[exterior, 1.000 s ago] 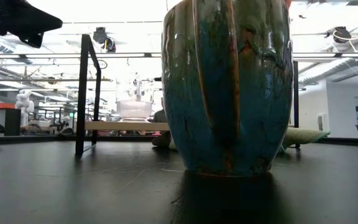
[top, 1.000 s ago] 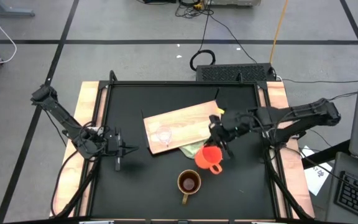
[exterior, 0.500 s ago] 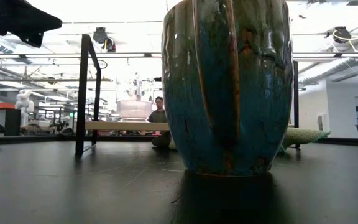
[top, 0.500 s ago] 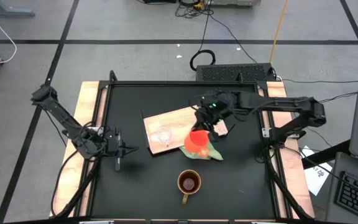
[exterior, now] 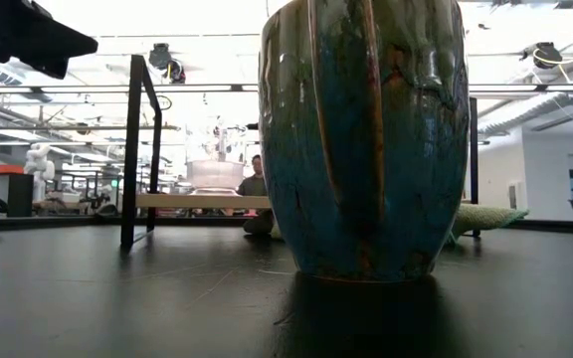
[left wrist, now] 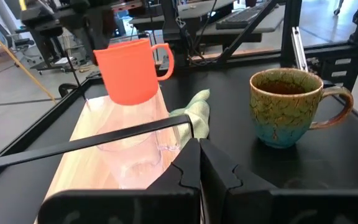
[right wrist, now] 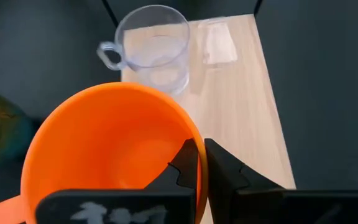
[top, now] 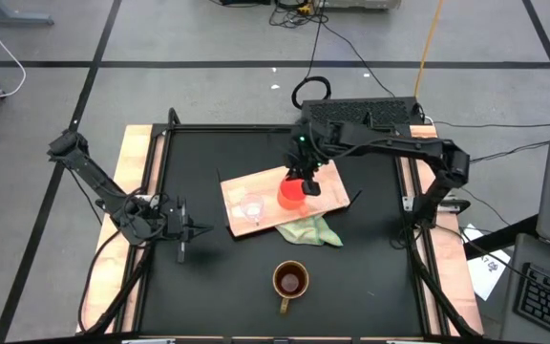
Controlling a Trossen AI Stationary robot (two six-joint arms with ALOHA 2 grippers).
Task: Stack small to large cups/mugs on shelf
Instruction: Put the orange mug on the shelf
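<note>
Orange is the colour we are carrying: our right gripper [top: 301,178] is pinching the rim of the orange mug [top: 291,190], one finger inside and one outside, and holding it in the air above the wooden board [top: 325,175]. What the coming move turns on is where the glass cup [top: 248,207] lies from this mug. Seen from above, the glass is standing upright on the board's left part, near the mug but apart from it, toward our left arm's side; in the right wrist view it is sitting straight ahead of the fingers, beyond the mug's far rim, with its handle sticking out to one side. We judge the mug is needing to travel leftward along the board. The green-brown mug [top: 289,282] is waiting upright on the black table [top: 199,277], well apart from the board, its handle pointing at the front edge. Our left gripper [top: 181,230] is resting closed at the table's left, nearer the glass than the right one.
</note>
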